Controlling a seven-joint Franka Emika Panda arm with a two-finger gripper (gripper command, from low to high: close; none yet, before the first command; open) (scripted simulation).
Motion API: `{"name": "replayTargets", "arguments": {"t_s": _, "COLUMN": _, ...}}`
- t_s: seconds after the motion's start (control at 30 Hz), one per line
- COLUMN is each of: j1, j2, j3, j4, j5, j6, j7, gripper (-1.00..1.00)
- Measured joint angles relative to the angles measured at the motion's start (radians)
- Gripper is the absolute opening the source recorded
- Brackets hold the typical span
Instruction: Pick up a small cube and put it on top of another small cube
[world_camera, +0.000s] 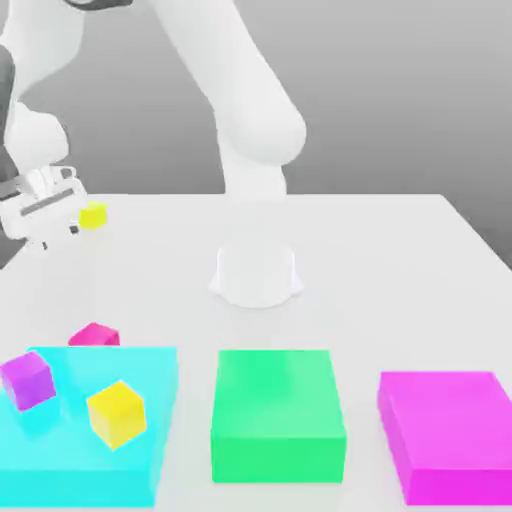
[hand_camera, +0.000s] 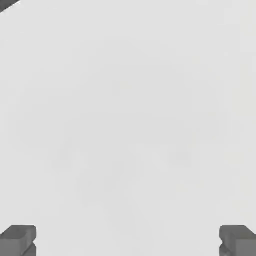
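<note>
Jaws stand fully apart and hold nothing: in the hand view the 2 dark fingertips (hand_camera: 19, 239) sit at opposite edges with bare white table (hand_camera: 128, 125) between them. In the exterior view the gripper (world_camera: 45, 215) hangs at the far left of the table (world_camera: 400, 260), and a yellow cube (world_camera: 93, 215) lies just beside it, to its right, on the white surface; whether they touch I cannot tell. A 2nd yellow cube (world_camera: 117, 413) rests tilted on the cyan block (world_camera: 150, 470) at the near left, close to a purple cube (world_camera: 27, 380). The pink cube (world_camera: 94, 335), the one to stack on, sits on the table at the far edge of the cyan block. A green block (world_camera: 278, 415) and a magenta block (world_camera: 450, 435) lie well apart to the right. Judging by its look, the yellow cube is rigid, light and smooth-sided, so it should not deform, though it could slip or twist if pinched off-centre. Best hold is probably across 2 opposite flat faces, at mid-height, with the fingers square to those faces. White arm links rise from the base (world_camera: 256, 275) at the table's middle and reach over to the far left, with the hand low over the table and turned downward.
</note>
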Motion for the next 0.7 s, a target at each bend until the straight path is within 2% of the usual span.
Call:
{"name": "replayTargets", "arguments": {"t_s": 0.33, "j1": 0.208, "j2": -0.133, "j3": 0.122, "j4": -0.181, "j5": -0.146, "j6": 0.1, "j7": -0.11, "gripper": 1.0}}
{"name": "replayTargets", "arguments": {"t_s": 0.5, "j1": 0.323, "j2": -0.248, "j3": 0.196, "j4": -0.282, "j5": -0.228, "j6": 0.198, "j7": -0.17, "gripper": 1.0}}
{"name": "replayTargets", "arguments": {"t_s": 0.7, "j1": 0.461, "j2": -0.411, "j3": 0.294, "j4": -0.455, "j5": -0.359, "j6": 0.355, "j7": -0.203, "gripper": 1.0}}
